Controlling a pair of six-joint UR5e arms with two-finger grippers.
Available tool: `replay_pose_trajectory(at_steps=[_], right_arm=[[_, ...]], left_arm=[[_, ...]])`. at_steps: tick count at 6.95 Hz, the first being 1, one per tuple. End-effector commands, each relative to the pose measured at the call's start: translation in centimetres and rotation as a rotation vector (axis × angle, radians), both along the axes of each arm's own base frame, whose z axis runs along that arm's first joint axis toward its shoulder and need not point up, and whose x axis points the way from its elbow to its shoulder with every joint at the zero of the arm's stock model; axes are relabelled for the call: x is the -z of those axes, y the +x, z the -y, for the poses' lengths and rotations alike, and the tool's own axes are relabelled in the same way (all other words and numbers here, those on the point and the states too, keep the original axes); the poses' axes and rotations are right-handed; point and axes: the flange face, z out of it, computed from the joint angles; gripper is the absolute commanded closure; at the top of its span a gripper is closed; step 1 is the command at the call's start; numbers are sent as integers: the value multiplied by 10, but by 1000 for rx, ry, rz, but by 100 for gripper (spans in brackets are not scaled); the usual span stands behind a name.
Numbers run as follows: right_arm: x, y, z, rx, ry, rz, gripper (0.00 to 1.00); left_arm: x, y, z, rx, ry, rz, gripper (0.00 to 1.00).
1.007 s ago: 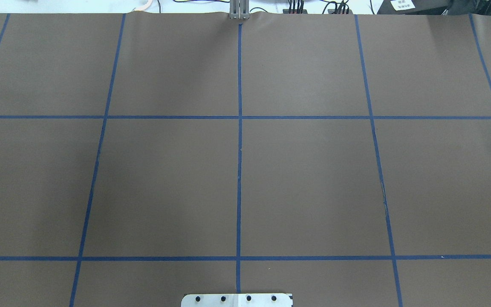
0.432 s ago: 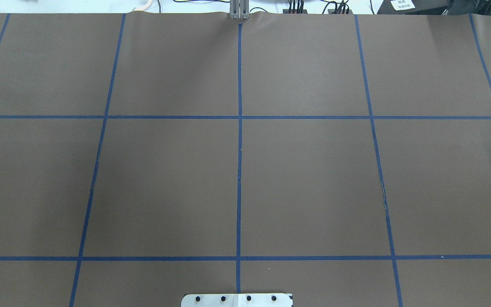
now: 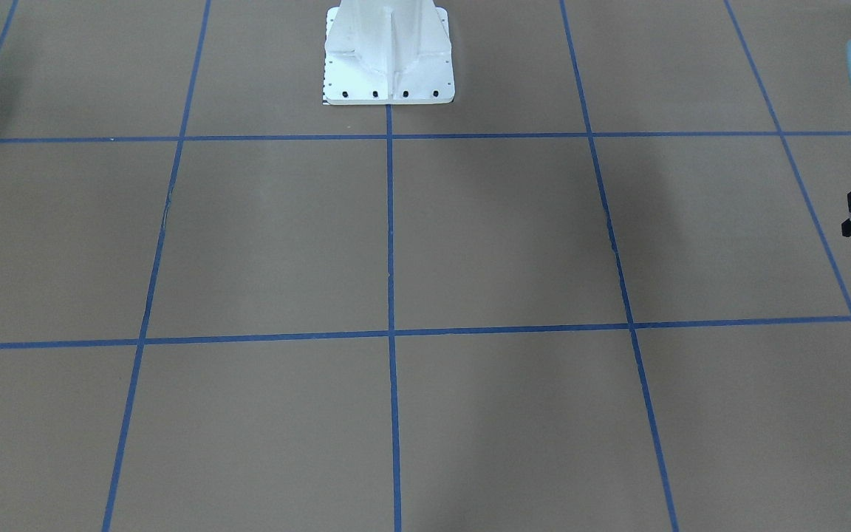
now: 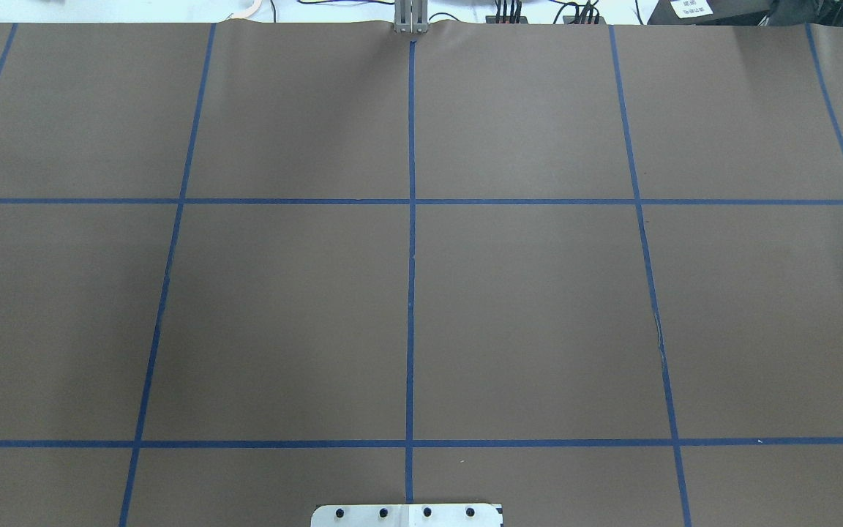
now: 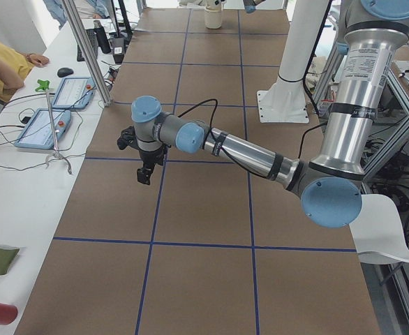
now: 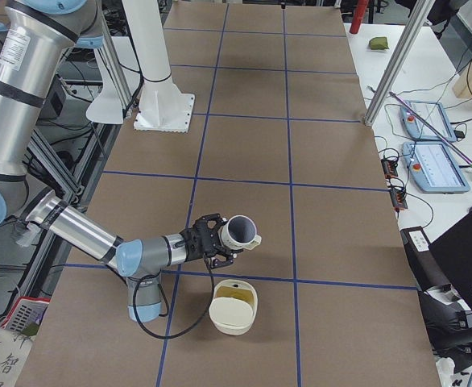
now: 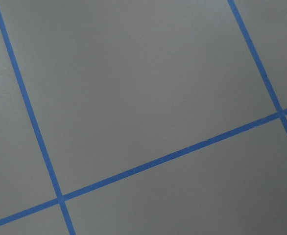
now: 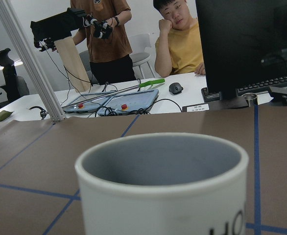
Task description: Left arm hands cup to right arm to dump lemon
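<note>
The cup (image 6: 240,232) is at the tip of the right gripper (image 6: 222,243), off the table (image 4: 538,293) and roughly upright, with its mouth up in the right-side view and its handle at its 3 o'clock. That gripper's fingers are clenched on it. The right wrist camera has no fingers in sight, only the cup's white rim, its grey inside and the black letters "HO" at 5 o'clock. A cream bowl (image 6: 226,324) stands on the table at 6 o'clock of the cup, close beneath it, with something yellowish (image 6: 236,301) in it. The right arm (image 6: 83,230) reaches in low from 9 o'clock. The left arm (image 5: 246,153) stretches out over the table well away from the cup, and the left gripper (image 5: 145,174) points straight down above a blue tape line. It is cut off at the 3 o'clock edge of the front view, so I cannot tell whether it is released or clenched. Two people (image 8: 180,34) are behind the table's end.
</note>
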Motion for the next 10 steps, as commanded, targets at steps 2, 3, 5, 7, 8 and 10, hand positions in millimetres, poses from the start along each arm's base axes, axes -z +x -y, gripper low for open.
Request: replay_pose_trajectory(at_steps=[2,3,5,7,8,10], right_arm=[[87,9,108,56,72,-141,100],[114,2,151,62,77,-141,100],[158,-49,212,86,87,-143,100],[187,-137,245,28,102,-152,100],[202,-180,253,-4,109,-155,100],[259,-294,263,-86,144,-160,100]], left_arm=[[4,1,1,-1,1,-5,0],[4,1,2,0,0,-6,0],[17,3,4,70,-48,-30,0],[43,11,6,113,-121,-127,0],[70,16,10,154,-165,-185,0],[133,39,16,220,-262,-317,0]])
